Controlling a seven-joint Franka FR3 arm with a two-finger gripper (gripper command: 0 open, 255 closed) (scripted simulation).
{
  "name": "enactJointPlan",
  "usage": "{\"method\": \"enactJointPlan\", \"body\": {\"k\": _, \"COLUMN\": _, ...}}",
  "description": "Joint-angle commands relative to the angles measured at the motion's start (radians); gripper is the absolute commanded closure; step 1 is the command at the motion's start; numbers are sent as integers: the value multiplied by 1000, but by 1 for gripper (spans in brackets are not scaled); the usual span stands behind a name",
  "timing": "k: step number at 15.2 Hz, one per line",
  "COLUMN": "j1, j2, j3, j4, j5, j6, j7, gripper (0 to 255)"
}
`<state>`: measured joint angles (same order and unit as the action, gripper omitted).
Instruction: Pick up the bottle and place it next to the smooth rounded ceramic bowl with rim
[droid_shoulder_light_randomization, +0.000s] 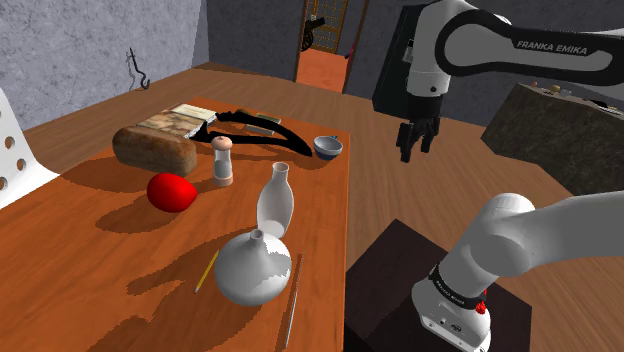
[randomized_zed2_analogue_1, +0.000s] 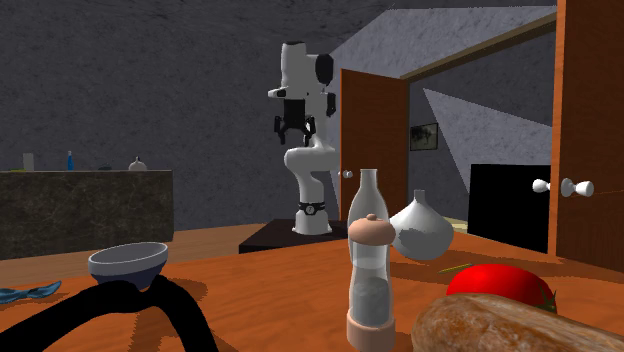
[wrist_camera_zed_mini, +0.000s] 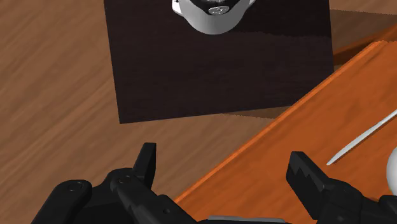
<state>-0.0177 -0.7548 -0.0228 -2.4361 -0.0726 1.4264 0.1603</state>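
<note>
Off the table (droid_shoulder_light_randomization: 80, 260), above the floor (droid_shoulder_light_randomization: 390, 200), the gripper (droid_shoulder_light_randomization: 415, 148) hangs with its fingers pointing down. In the shoulder view it is at about two o'clock from the bottle (droid_shoulder_light_randomization: 275, 200) and well apart from it. In the wrist view the two fingers (wrist_camera_zed_mini: 146, 167) stand apart with nothing between them, so the gripper is open and empty. It looks down past the table's edge toward the dark stand (wrist_camera_zed_mini: 222, 70).

Bottle: upright on the table, pale, narrow-necked, untouched. A round white vase (droid_shoulder_light_randomization: 255, 268) stands just beside it at about seven o'clock; whether they touch cannot be told. A shaker (droid_shoulder_light_randomization: 222, 160) with a tan cap stands near at about ten o'clock.

Bowl (droid_shoulder_light_randomization: 327, 147): upright near the table's far corner, at about one o'clock from the bottle. Bare tabletop shows on its side toward the bottle.

Assessment: the task is at its first step, the approach. No grasp has been made and no placing done. The next move would call for carrying the gripper toward eight o'clock in the shoulder view, over the table edge. The open fingers would then be lowered around the bottle's neck or upper body and closed.

Risk noted: the vase crowds the bottle's near side, so a descent from the bowl side seems safer. The tall, narrow bottle may tip if a finger strikes it off-centre.
</note>
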Motion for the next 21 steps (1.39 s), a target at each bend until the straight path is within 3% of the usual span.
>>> {"method": "enactJointPlan", "body": {"k": 1, "j1": 0, "j2": 0, "j3": 0, "j4": 0, "j5": 0, "j6": 0, "j7": 0, "gripper": 0}}
{"method": "enactJointPlan", "body": {"k": 11, "j1": 65, "j2": 270, "j3": 117, "j4": 105, "j5": 114, "j6": 218, "j7": 138, "gripper": 0}}
{"method": "enactJointPlan", "body": {"k": 21, "j1": 110, "j2": 579, "j3": 215, "j4": 324, "j5": 141, "j6": 370, "j7": 265, "gripper": 0}}
